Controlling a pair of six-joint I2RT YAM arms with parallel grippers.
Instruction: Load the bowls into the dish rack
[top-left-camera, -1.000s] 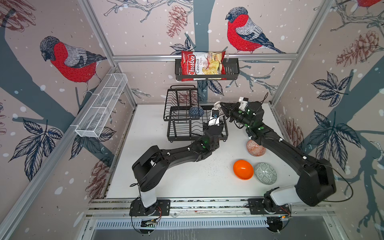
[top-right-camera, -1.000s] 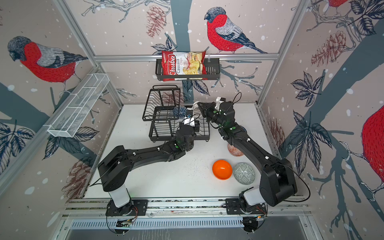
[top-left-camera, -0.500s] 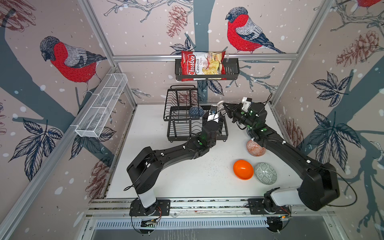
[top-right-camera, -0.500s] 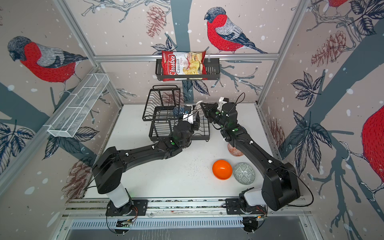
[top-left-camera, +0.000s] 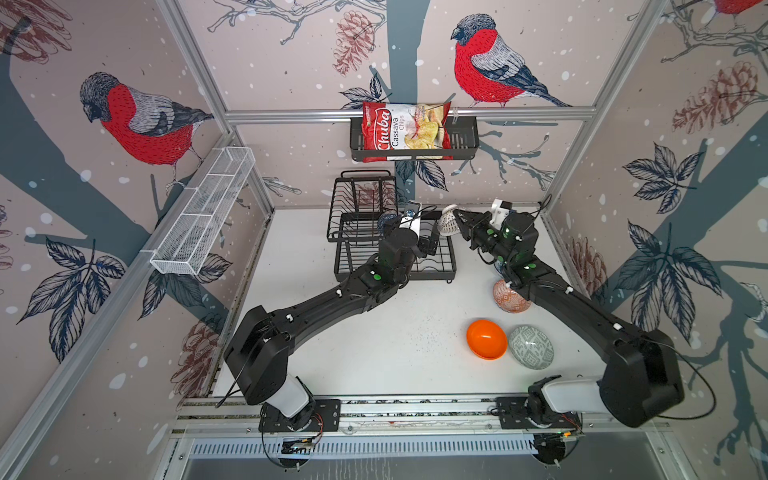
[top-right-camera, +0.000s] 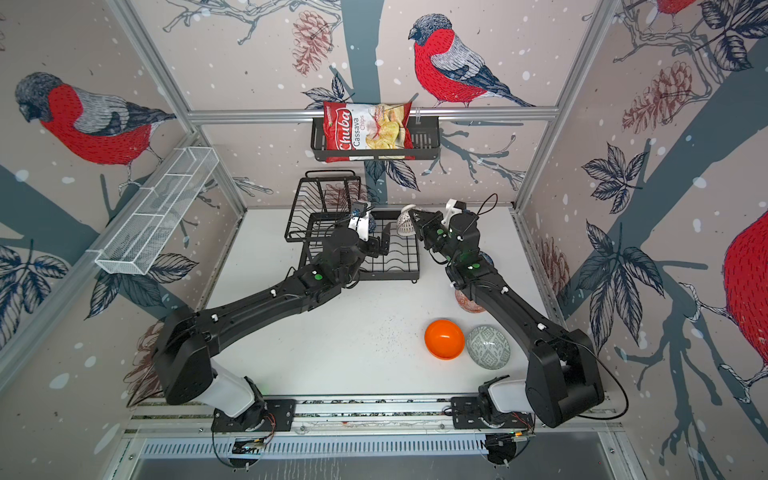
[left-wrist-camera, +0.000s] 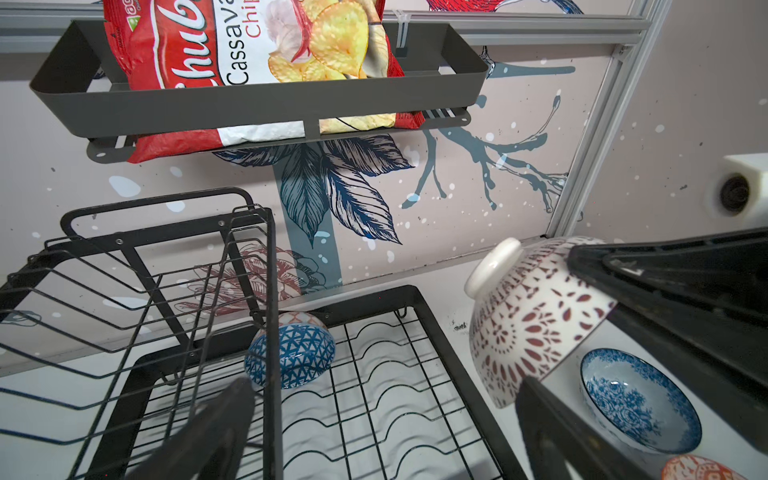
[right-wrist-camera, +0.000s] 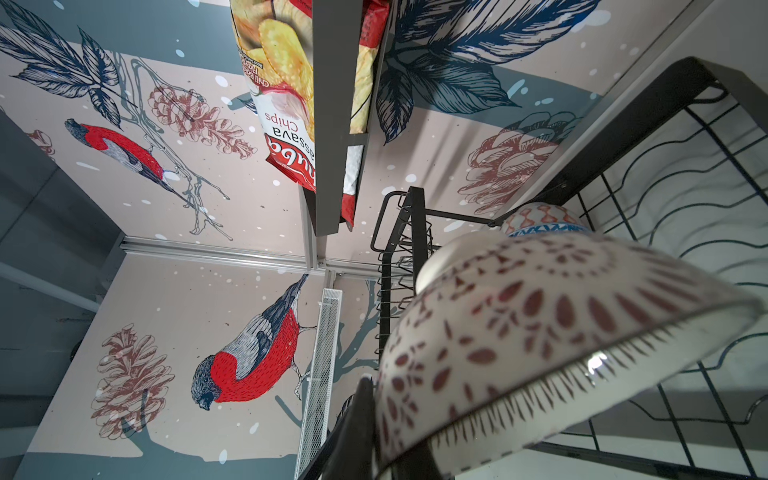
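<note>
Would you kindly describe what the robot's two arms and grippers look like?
The left arm and right arm are matte black boxy links with small green dots, white base segments and thin black cables. The left gripper and right gripper have black tapered fingers.

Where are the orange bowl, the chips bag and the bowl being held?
orange bowl (top-left-camera: 486, 338), in a top view, its middle
chips bag (top-left-camera: 405, 129), in a top view, its front
held bowl (left-wrist-camera: 536, 324), left wrist view, patterned outside

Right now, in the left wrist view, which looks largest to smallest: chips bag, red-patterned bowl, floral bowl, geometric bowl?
Chips bag; red-patterned bowl; floral bowl; geometric bowl; distances differ, so true sizes stay unsure.
</note>
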